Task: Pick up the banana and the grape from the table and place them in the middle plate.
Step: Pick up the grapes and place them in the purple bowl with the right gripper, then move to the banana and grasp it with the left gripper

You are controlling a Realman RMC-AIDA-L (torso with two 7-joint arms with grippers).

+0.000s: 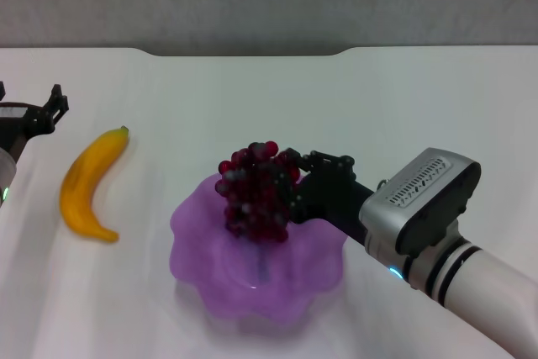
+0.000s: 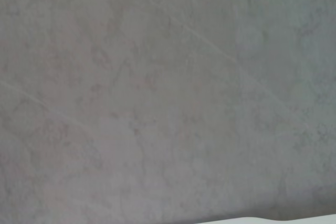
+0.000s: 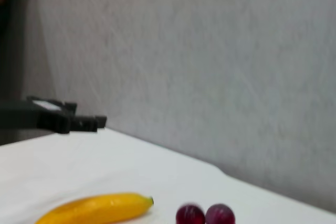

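Note:
My right gripper (image 1: 290,184) is shut on the grape (image 1: 255,193), a dark red-purple bunch held over the far side of the purple scalloped middle plate (image 1: 294,287). I cannot tell whether the bunch's lower end touches the dish. Two of its grapes (image 3: 205,216) show in the right wrist view. The yellow banana (image 1: 87,184) lies on the white table (image 1: 403,107) left of the plate, also seen as the banana (image 3: 97,208) from the right wrist. My left gripper (image 1: 32,105) hovers open and empty at the far left, beyond the banana's stem end.
The table's far edge (image 1: 252,53) meets a grey wall (image 2: 168,98), which fills the left wrist view. My right arm's grey and white forearm (image 1: 429,199) reaches in from the lower right.

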